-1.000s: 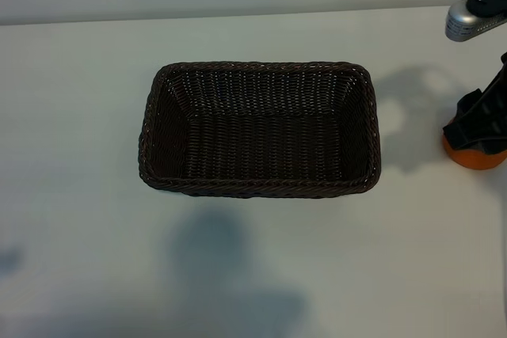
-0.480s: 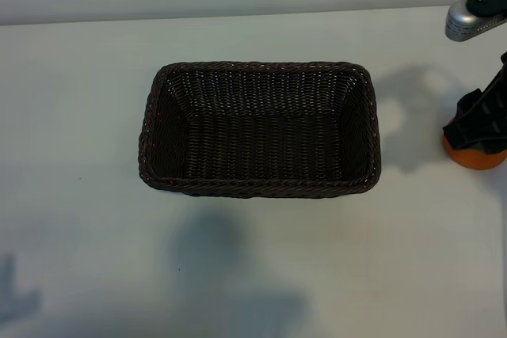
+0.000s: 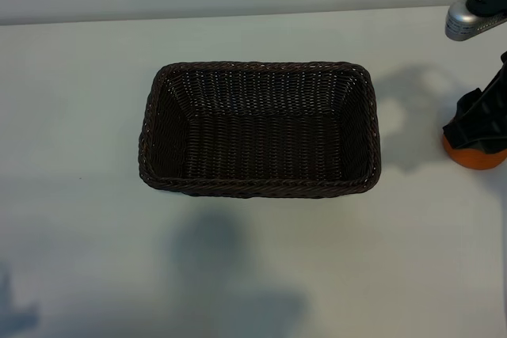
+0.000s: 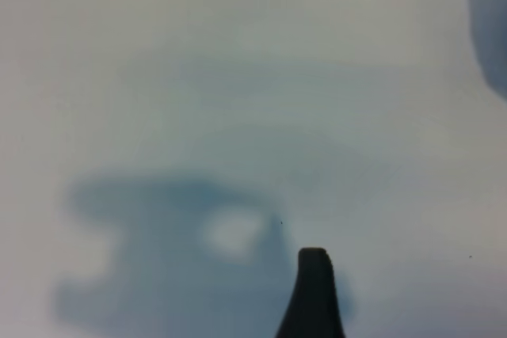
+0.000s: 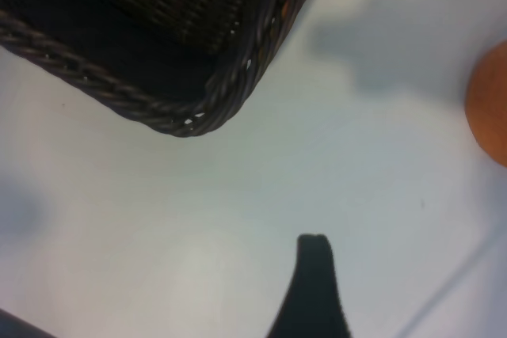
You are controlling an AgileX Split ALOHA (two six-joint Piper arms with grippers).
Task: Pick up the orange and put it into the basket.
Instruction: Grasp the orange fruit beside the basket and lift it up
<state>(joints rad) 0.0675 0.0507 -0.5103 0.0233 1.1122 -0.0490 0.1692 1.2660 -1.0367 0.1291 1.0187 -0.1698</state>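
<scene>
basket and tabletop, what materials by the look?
Basket: woven wicker or a wicker-look synthetic, dark brown, slight sheen; visible strand weave and braided rim. Tabletop: smooth, matte white surface, likely laminate or painted board; no grain shows, shadows fall soft, exact material unclear.

White table (image 3: 79, 100) (basket (image 3: 259, 184), orange (image 3: 475, 157))

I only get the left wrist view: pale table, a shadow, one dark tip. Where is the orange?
Observer: The exterior view shows the orange on the table at the far right, partly under the right pincer.
Visitor: And the basket?
Observer: The basket sits mid-table, left of the orange and apart from it.
Visitor: Anything in it?
Observer: No, only its bare woven bottom shows.
</scene>
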